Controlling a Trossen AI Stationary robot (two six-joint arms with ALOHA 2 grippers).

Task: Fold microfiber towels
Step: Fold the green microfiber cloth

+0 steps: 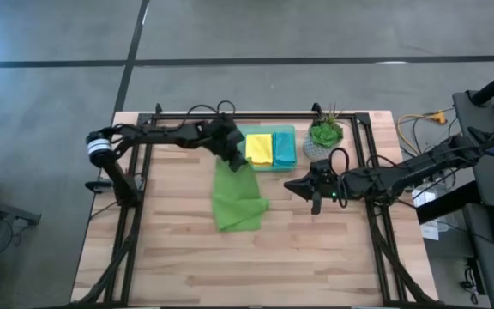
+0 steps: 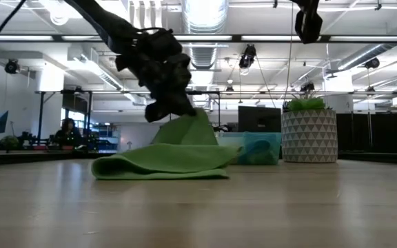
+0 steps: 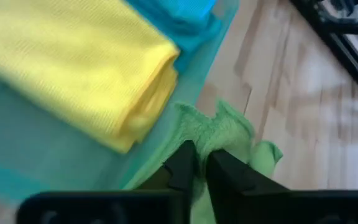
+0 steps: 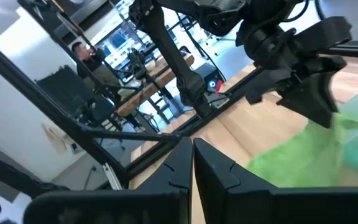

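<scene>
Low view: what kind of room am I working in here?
Probably an open-plan lab or workshop: exposed ceiling ducts, a monitor behind the table, and a person seated at a far desk.

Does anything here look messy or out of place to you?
Only the green towel: it lies rumpled on the table, one corner pinched and lifted by the left gripper beside the tray, where the yellow towel lies neatly folded.

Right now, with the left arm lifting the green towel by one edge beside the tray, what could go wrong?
The left gripper pinches only a small bunch of the lime green towel; it could slip out. The lifted edge hangs right beside the tray and might snag it or disturb the yellow towel. The right gripper waits shut, unable to steady the cloth.
</scene>
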